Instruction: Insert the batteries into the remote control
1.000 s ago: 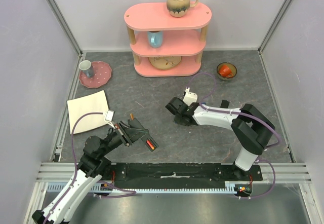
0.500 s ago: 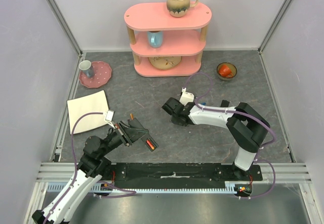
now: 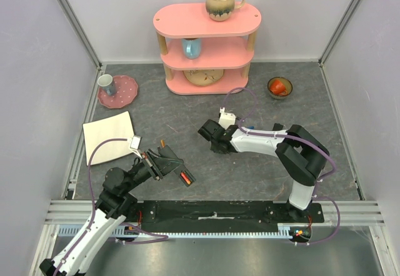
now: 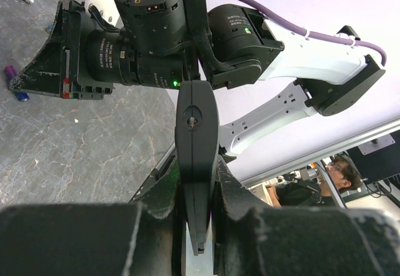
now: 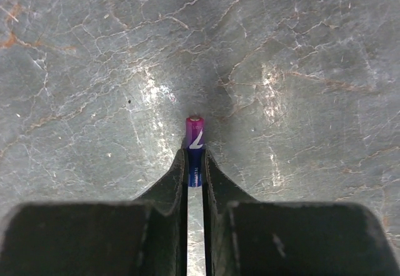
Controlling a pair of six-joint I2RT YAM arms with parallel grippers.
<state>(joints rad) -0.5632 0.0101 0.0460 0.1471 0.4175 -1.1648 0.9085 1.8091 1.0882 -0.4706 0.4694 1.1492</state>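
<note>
Right gripper [image 5: 195, 161] pinching a battery [image 5: 195, 131] on the tabletop [image 3: 187, 110] – left gripper [image 3: 167, 162] clamping the remote control [image 4: 195, 132].

The right gripper's two fingers were pressed against the sides of the small purple-and-blue battery, whose purple end stuck out past the fingertips while the blue end sat between them; the battery lay against the grey tabletop near the middle of the workspace. The left gripper, raised off the surface at the near left, was closed tight on the slim black remote control, which stood edge-on between its fingers – from above, a red-orange battery [image 3: 185, 177] showed on the remote's free end. The two grippers were well apart.
</note>
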